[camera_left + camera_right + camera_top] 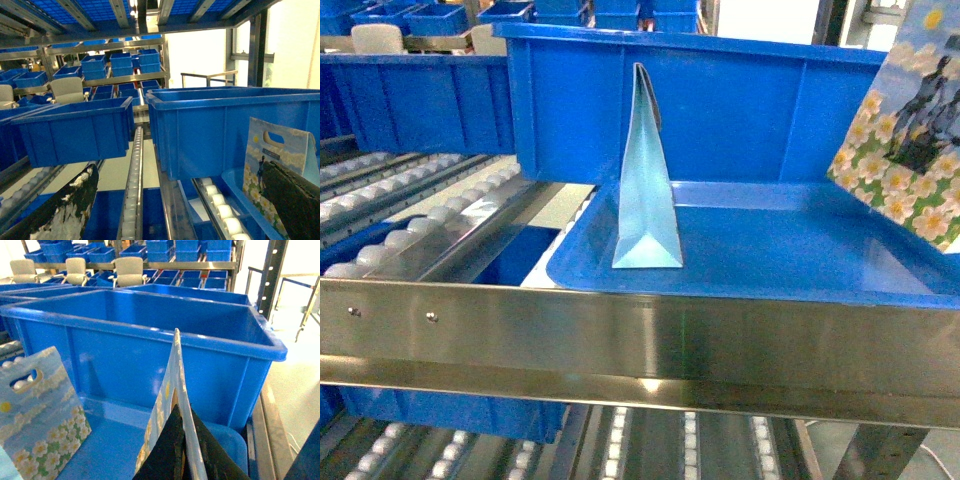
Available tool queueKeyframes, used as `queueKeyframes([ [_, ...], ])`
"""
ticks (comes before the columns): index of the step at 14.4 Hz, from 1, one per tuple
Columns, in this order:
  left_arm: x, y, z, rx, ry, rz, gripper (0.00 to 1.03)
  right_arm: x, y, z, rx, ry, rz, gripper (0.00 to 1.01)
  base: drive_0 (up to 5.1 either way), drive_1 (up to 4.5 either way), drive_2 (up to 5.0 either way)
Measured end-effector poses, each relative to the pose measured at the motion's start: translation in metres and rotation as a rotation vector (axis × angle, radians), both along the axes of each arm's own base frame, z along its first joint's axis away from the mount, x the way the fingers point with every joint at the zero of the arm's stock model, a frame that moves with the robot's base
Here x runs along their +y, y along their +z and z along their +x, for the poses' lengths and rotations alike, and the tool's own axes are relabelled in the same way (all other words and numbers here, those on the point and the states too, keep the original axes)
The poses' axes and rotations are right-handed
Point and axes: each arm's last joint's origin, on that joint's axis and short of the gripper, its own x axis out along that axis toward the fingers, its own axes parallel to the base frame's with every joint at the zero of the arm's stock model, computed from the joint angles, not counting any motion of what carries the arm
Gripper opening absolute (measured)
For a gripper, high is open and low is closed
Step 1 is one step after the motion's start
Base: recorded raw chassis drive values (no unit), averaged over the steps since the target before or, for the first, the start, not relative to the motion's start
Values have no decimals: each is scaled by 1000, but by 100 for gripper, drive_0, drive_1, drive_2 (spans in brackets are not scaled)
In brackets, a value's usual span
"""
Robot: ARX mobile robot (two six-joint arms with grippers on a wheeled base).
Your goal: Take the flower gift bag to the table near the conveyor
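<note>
The right gripper [186, 452] is closed on the flower gift bag [172, 390]. Its two black fingers [165, 460] press against the two faces of the bag near the lower edge of the right wrist view, where the bag appears edge-on. In the head view the flower gift bag [905, 130] is at the upper right, tilted and clear of the floor of the blue tray [790, 250]. Its printed face, with white and yellow flowers, is turned toward the camera, and the frame edge cuts off part of it. A second bag [645, 180] with the same print stands upright in the tray, well to the left of the held bag. It is edge-on to the head camera, so only its pale blue side fold shows there. Its flowered face and handle cut-out are visible in both wrist views [272, 155] [40, 410]. The left gripper [180, 205] is spread wide and holds nothing. One finger sits at the lower left of its view and the other at the lower right, in front of the second bag's lower corner. A large blue bin [720, 100] stands directly behind the tray. The tray rests on the conveyor [410, 220], whose white rollers run to the left, behind a steel rail [620, 340].
</note>
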Motion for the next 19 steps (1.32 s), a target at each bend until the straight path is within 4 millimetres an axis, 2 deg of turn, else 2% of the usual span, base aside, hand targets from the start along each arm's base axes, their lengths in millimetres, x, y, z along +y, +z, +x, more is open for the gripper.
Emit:
queueKeyframes([
  [1, 0, 0, 0, 0, 0, 0, 98, -6, 11, -15, -43, -10, 16, 2, 0, 0, 0],
  [3, 0, 0, 0, 0, 0, 0, 98, -17, 20, -41, -89, -28, 29, 2, 0, 0, 0],
  [4, 0, 0, 0, 0, 0, 0, 98, -22, 22, -53, -106, -38, 34, 2, 0, 0, 0],
  [6, 0, 0, 0, 0, 0, 0, 98, -33, 20, -95, -136, -48, 29, 2, 0, 0, 0],
  [7, 0, 0, 0, 0, 0, 0, 98, -33, 17, -112, -144, -39, 27, 2, 0, 0, 0],
  [10, 0, 0, 0, 0, 0, 0, 98, -27, 18, -142, -185, -2, 25, 2, 0, 0, 0],
  [12, 0, 0, 0, 0, 0, 0, 98, -24, 10, -150, -165, -14, 25, 2, 0, 0, 0],
  [15, -1, -1, 1, 4, -7, 0, 98, -24, 10, -150, -167, -26, 25, 2, 0, 0, 0],
  [16, -5, 1, 8, 8, -14, -2, 98, -24, 10, -150, -168, -27, 25, 2, 0, 0, 0],
  [17, -36, 21, 36, 6, -94, -8, 98, -24, 10, -150, -167, -26, 25, 2, 0, 0, 0],
  [19, -62, 36, 54, -16, -127, -4, 98, -24, 10, -150, -168, -27, 25, 2, 0, 0, 0],
])
